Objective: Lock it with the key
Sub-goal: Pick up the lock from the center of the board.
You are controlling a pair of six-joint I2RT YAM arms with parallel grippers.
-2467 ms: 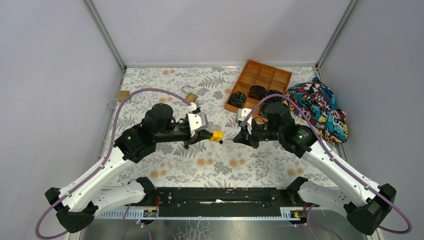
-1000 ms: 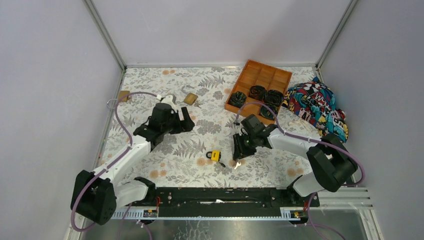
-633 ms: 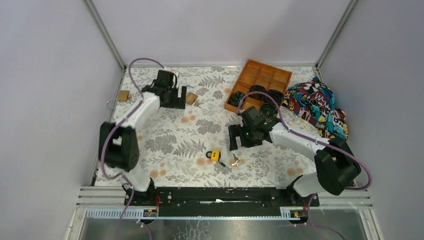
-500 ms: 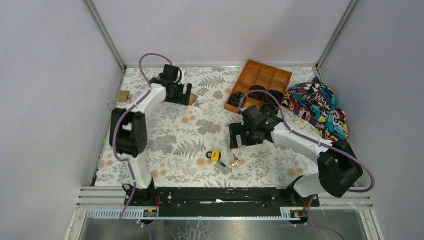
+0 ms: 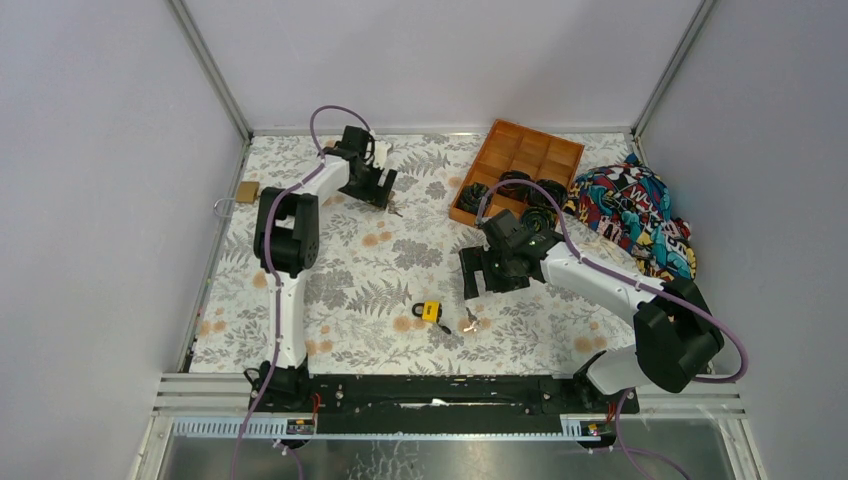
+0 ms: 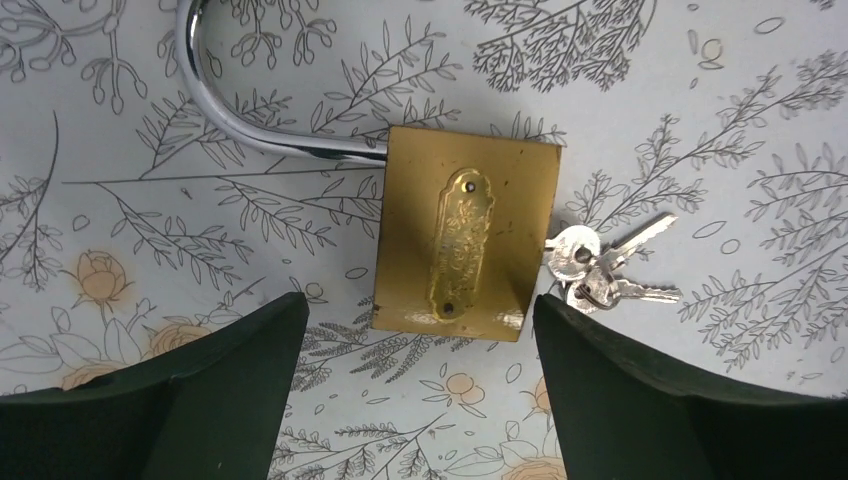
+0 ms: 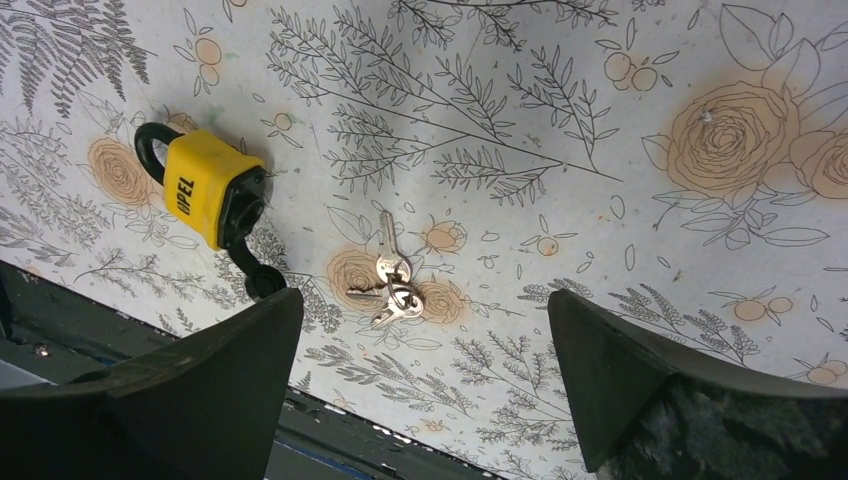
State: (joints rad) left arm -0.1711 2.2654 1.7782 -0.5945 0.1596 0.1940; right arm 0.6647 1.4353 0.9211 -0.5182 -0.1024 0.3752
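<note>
Yellow padlock (image 7: 205, 195) lies flat on the table, nearer the arm bases than the wooden tray (image 5: 500, 150) and slightly to its left. Key bunch (image 7: 388, 280) lies just beside it, apart. Right gripper (image 7: 425, 300) hangs between tray and padlock, spread wide, empty. Left of the tray, the left gripper (image 6: 418, 330), spread wide and empty, straddles a brass padlock (image 6: 465, 240) with its shackle swung open; small keys (image 6: 600, 265) touch its edge.
</note>
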